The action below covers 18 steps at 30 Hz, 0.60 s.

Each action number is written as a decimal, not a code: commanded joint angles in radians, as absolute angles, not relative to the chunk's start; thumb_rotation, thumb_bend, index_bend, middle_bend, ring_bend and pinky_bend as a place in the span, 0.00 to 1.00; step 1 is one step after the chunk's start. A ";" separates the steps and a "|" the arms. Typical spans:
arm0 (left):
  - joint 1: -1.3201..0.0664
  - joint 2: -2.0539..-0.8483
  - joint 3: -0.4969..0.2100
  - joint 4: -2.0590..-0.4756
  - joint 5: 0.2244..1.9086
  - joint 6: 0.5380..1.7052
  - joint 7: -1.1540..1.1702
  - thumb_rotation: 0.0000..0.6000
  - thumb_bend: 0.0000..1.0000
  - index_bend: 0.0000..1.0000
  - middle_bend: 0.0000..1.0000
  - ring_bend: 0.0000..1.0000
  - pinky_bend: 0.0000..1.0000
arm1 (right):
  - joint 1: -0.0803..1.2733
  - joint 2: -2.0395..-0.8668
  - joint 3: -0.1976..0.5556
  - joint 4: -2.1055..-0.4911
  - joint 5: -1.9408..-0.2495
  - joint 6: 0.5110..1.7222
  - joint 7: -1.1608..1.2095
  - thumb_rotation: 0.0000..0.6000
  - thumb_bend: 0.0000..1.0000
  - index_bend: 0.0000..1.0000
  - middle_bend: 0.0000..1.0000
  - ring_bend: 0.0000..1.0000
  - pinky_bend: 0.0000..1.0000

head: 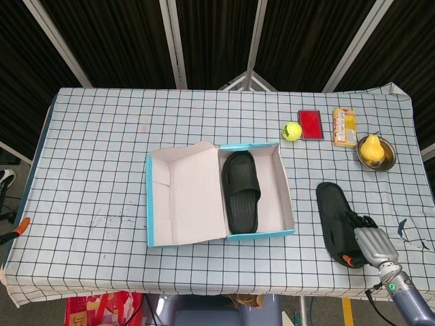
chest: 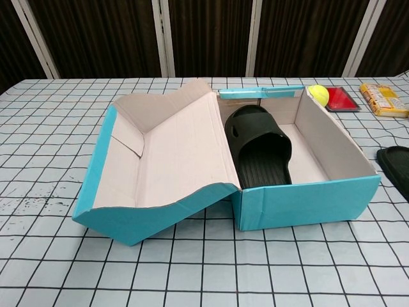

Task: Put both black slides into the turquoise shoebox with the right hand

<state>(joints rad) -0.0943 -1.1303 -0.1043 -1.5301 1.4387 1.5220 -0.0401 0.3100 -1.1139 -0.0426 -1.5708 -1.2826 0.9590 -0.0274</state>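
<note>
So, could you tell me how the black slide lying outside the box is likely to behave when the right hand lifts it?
The slide on the table looks like moulded foam or rubber, so probably light and slightly bendy. The right hand is at its near end only, so the far end may droop or swing. Its matte surface suggests it won't slip easily.
</note>
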 commanded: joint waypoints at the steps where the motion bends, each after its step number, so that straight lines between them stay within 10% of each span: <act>1: -0.094 -1.130 -0.104 -1.530 1.438 1.522 -0.040 1.00 0.31 0.00 0.00 0.00 0.00 | 0.318 -1.129 -0.041 -1.550 -1.276 0.941 -0.034 1.00 0.26 0.01 0.07 0.09 0.00; 18: -0.096 -1.136 -0.103 -1.538 1.437 1.517 -0.016 1.00 0.31 0.00 0.00 0.00 0.00 | 0.329 -1.164 -0.029 -1.469 -1.310 0.934 0.011 1.00 0.26 0.05 0.15 0.11 0.00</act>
<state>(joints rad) -0.0958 -1.1363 -0.1025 -1.5383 1.4371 1.5172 -0.0156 0.3283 -1.1637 -0.0293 -1.4698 -1.3089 0.9348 0.0102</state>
